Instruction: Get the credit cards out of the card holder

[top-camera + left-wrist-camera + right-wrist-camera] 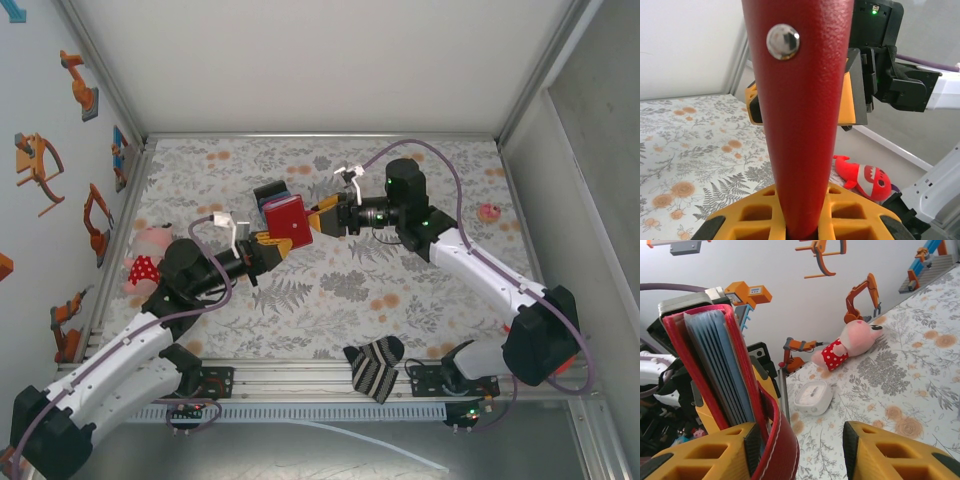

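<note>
Holder (287,221): red, pebbled grain, round shiny snap (783,41), white stitching along the flap. It is up off the floral cloth (420,300), mid-table, between both grippers. Thin pale blue leaves are packed edge-on between the covers (722,375); cards or slot walls, cannot tell.

Left gripper (272,243): yellow ribbed fingers clamped tight on the holder's lower edge, arm reaching forward and inward.

Right gripper (805,440): jaws partly apart, red flap against one finger, clear gap to the other. Its elbow is bent, wrist levelled toward the holder.
</note>
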You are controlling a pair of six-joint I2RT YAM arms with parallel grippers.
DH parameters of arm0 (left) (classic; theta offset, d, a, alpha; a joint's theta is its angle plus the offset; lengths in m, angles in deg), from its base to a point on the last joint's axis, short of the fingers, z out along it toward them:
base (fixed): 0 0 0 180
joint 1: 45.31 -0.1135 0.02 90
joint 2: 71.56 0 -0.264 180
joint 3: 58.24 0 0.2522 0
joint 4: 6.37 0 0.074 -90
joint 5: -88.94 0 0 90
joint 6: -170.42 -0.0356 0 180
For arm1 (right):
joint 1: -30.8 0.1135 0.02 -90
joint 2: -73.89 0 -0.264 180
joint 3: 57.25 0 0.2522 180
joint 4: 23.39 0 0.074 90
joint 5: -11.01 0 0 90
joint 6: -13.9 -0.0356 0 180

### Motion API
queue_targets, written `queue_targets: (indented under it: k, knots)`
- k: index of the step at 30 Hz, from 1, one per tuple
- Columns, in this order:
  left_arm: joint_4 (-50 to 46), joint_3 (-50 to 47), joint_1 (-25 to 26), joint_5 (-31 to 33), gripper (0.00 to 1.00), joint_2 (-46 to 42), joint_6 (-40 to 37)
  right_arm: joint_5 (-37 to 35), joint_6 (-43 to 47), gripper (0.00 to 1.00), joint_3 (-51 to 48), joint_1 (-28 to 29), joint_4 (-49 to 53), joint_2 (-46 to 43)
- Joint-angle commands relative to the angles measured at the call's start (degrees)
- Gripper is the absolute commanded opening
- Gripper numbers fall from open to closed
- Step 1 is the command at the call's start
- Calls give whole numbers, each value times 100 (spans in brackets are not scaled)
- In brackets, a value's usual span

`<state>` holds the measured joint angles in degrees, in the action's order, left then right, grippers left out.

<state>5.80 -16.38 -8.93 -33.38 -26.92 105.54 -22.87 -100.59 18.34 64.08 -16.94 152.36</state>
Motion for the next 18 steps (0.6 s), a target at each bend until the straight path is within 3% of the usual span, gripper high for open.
queue_targets:
  k: [1, 7, 10, 15, 18]
  knots:
    - [576, 11, -7, -389, 0, 88, 138, 329, -89, 47, -39, 105, -300, -88]
    - [849, 72, -2, -449, 0, 334, 249, 552, -56, 46, 35, 291, -304, 61]
    - [969, 90, -6, -446, 1, 466, 290, 687, -39, 41, 58, 371, -320, 139]
    - [1071, 91, 0, -459, 8, 596, 324, 714, 79, 15, 133, 406, -120, 146]
    - [1000, 88, 0, -411, 22, 550, 313, 522, 223, 0, 114, 408, 76, 26]
